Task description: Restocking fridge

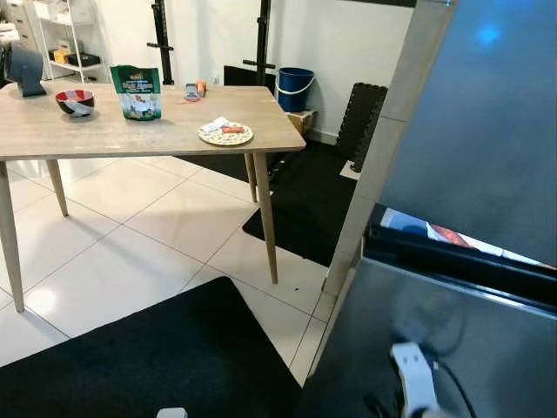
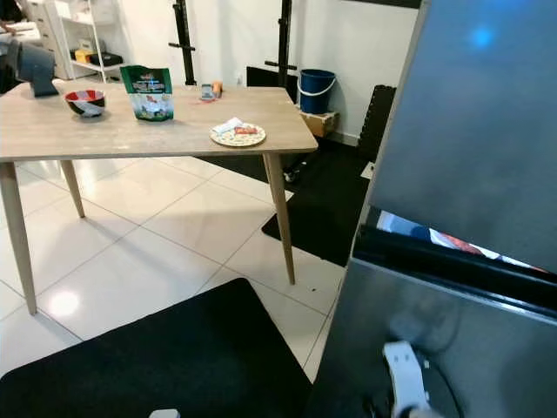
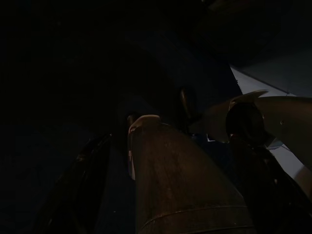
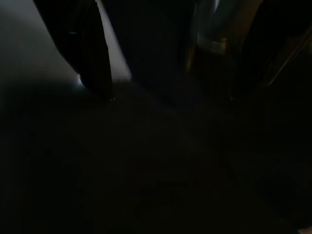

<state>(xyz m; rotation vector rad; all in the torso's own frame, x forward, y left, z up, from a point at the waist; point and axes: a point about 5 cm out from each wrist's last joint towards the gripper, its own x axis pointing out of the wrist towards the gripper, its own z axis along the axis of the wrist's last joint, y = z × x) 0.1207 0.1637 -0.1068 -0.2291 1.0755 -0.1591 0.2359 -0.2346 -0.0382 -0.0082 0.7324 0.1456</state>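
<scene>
The fridge fills the right side, and its grey upper door (image 1: 487,131) stands slightly ajar above the grey lower door (image 1: 418,322). In the dark gap between them, colourful packages (image 1: 448,235) show. A wooden table (image 1: 104,131) at the left carries a green snack bag (image 1: 137,92), a red and black bowl (image 1: 75,102) and a plate with wrapped snacks (image 1: 226,133). A white part of my right arm (image 1: 413,374) hangs low in front of the lower door. My left arm (image 1: 171,413) hangs at the bottom edge. Both wrist views are very dark.
A black mat (image 1: 157,357) lies on the white tiles just ahead, and another (image 1: 305,200) lies beside the fridge. A blue bucket (image 1: 295,88) and black exercise gear stand against the back wall. Small items (image 1: 195,90) sit at the table's far edge.
</scene>
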